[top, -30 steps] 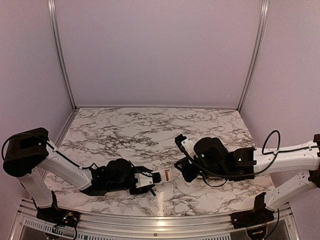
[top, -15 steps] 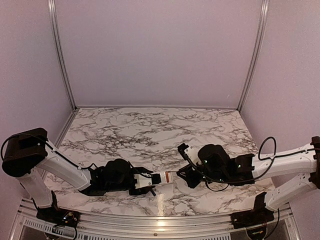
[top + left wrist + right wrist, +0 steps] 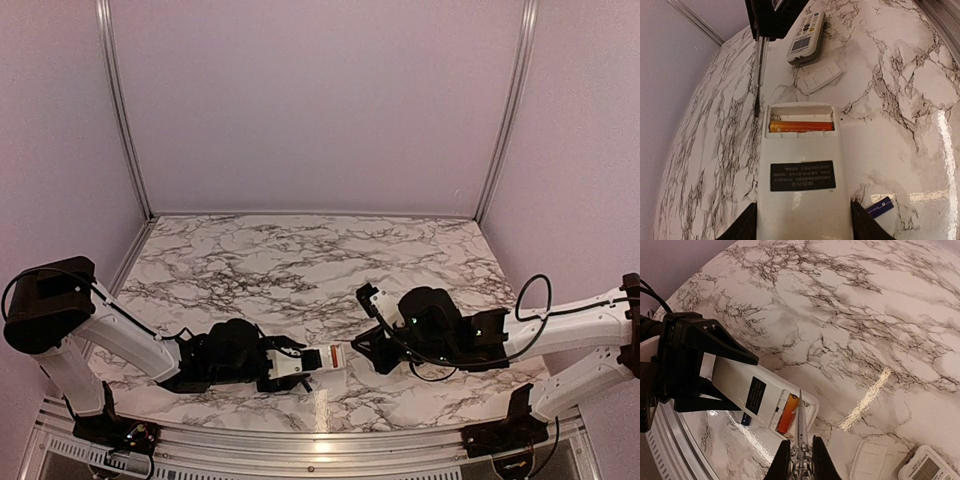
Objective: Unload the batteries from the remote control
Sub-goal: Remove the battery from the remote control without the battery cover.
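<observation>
One orange battery (image 3: pixel 801 126) lies crosswise in the open compartment (image 3: pixel 800 116) of the white remote control (image 3: pixel 802 200), in the slot nearer the black label (image 3: pixel 802 175). The remote control is turned back side up, and in the left wrist view its open end points to 12 o'clock. A dark blue battery (image 3: pixel 877 206) lies loose on the marble tabletop (image 3: pixel 900 90), near the remote control at its 4 o'clock. Toward 12 o'clock, beyond the compartment, a flat white cover piece (image 3: pixel 819 77) lies on the tabletop. Past it is a second remote (image 3: pixel 806 32), face up with its display showing.

The left pincer (image 3: pixel 300 362) is clenched on the remote control's body, one finger on each long side. In the top view the left arm (image 3: pixel 130 335) is stretched low along the tabletop's 6 o'clock edge. The right arm (image 3: pixel 560 320) extends low from 3 o'clock, and the right pincer (image 3: pixel 801 460) is clamped on a slim metal tool (image 3: pixel 801 425). The tool's tip sits at the compartment, just beside one end of the orange battery. Whether it touches the cell cannot be told.
</observation>
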Controlling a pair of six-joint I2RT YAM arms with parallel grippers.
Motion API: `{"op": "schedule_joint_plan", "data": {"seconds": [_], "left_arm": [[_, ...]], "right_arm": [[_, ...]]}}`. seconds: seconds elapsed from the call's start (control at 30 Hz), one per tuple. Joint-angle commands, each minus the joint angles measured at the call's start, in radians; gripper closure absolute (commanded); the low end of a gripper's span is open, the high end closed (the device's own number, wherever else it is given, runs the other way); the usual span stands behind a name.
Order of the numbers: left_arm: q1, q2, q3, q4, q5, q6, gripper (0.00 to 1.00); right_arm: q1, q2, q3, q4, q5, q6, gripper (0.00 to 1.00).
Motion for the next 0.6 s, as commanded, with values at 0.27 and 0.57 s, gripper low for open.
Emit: {"op": "schedule_joint_plan", "data": {"seconds": [0.27,0.57], "left_arm": [[-0.001,-0.033,-0.008,0.047,-0.02,0.001,1.0],[-0.001,-0.045,-0.02,0.059,0.017,0.004,1.0]], "right_arm": [[-0.008,-0.046,-0.044,0.01,-0.031,0.044,1.0],[-0.009,0.019,-0.037,0.081,-0.035,0.041,1.0]]}}
